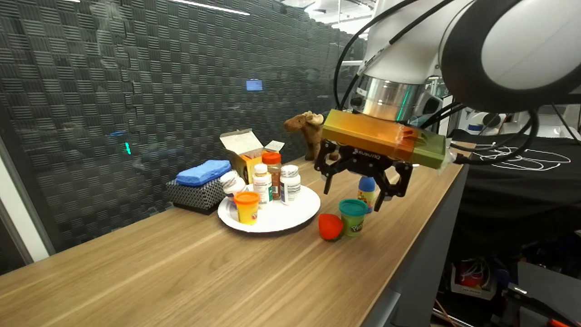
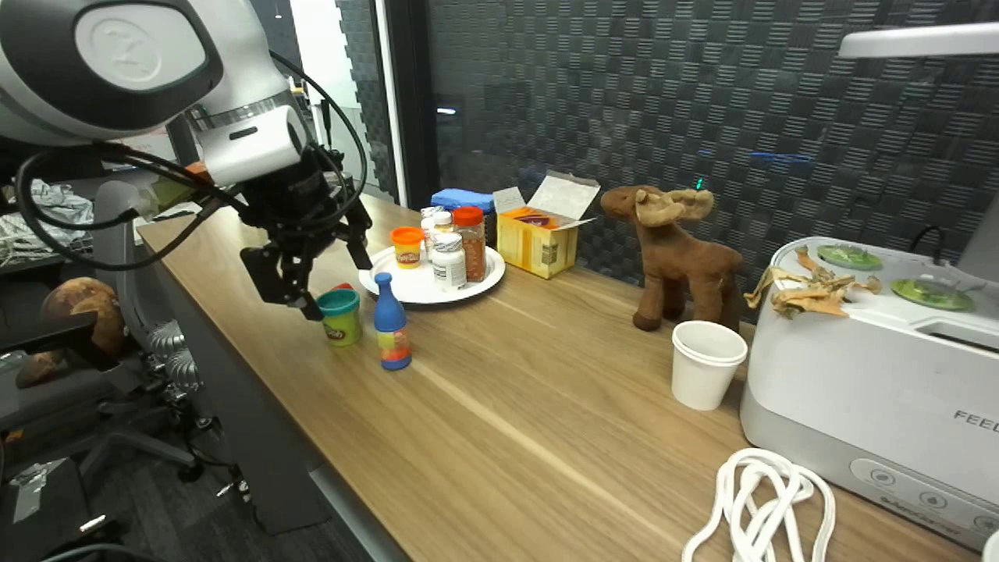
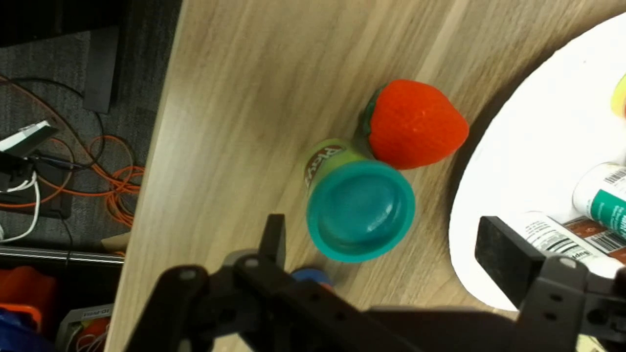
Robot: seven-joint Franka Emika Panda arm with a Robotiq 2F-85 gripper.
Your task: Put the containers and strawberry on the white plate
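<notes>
1. Lowering over the wooden counter (image 1: 181, 272) should be slow and plumb; your height above the pick is hard to read from these views.

2. Your white plate (image 1: 288, 220) lies near, already bearing several bottles (image 1: 262, 188) and an orange-lidded tub (image 1: 247, 211). Its bare stretch facing the pick looks like your best landing spot.

3. Your gripper (image 1: 352, 200) holds nothing, its fingers (image 3: 506, 261) spread. In the wrist view one finger overlaps the plate, so check that it won't come down on the rim.

4. The blue bottle (image 2: 392, 324) stands upright near the pick, partly hidden by the gripper in the wrist view — avoid swinging that way.

5. The green tub (image 1: 352, 225) stands on the counter, off the plate, and is probably your present target. In the wrist view its teal lid (image 3: 362, 212) shows between the fingers, nearer the one away from the plate; confirm centring as you descend. Let both fingers pass below the lid's edge and squeeze the body, since a lid-only pinch could slip.

6. The strawberry (image 3: 415, 124) lies just beside the green tub, also off the plate; whether they touch, you can't tell here. Lift straight up before travelling — a sideways drag could roll it.
</notes>
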